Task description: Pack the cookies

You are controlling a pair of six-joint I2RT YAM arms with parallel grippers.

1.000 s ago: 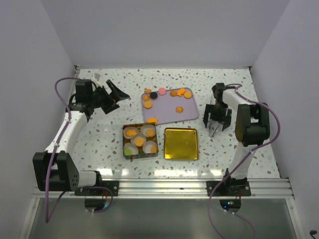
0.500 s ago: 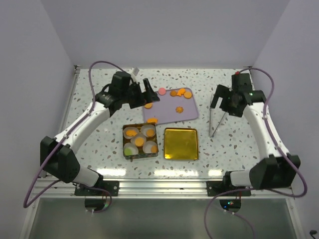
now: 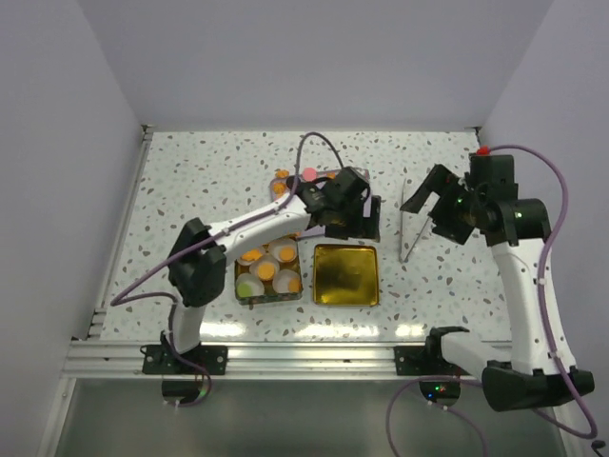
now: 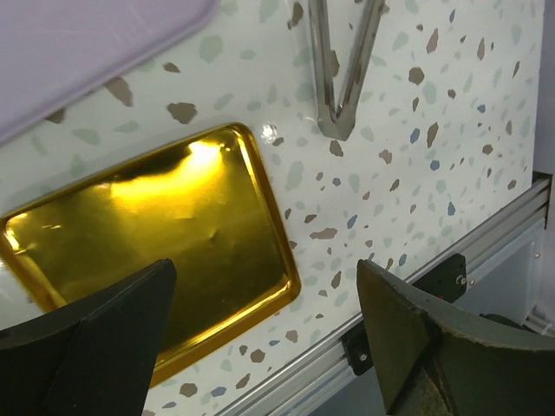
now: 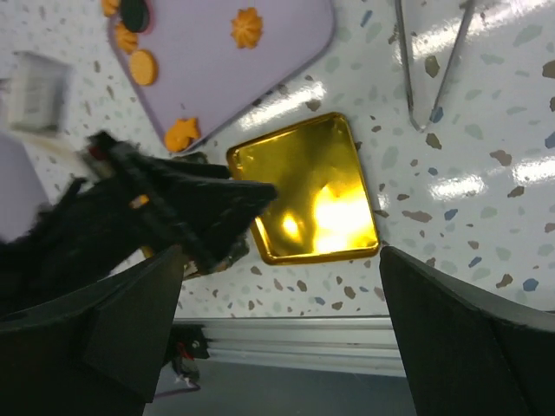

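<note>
Both sets of jaws are seen wide open and empty, the left gripper (image 4: 264, 286) having been swung across to above the gold lid (image 3: 345, 274) and the right gripper (image 5: 279, 260) raised, while cookies (image 5: 246, 26) are left on the lavender tray (image 5: 260, 74) and in the tin (image 3: 269, 299), so packing is judged unfinished.

Speckled table (image 3: 190, 171) carries purple tray (image 5: 234, 69), gold lid (image 3: 345, 274), tin (image 3: 237, 271), tongs (image 4: 336, 126).
</note>
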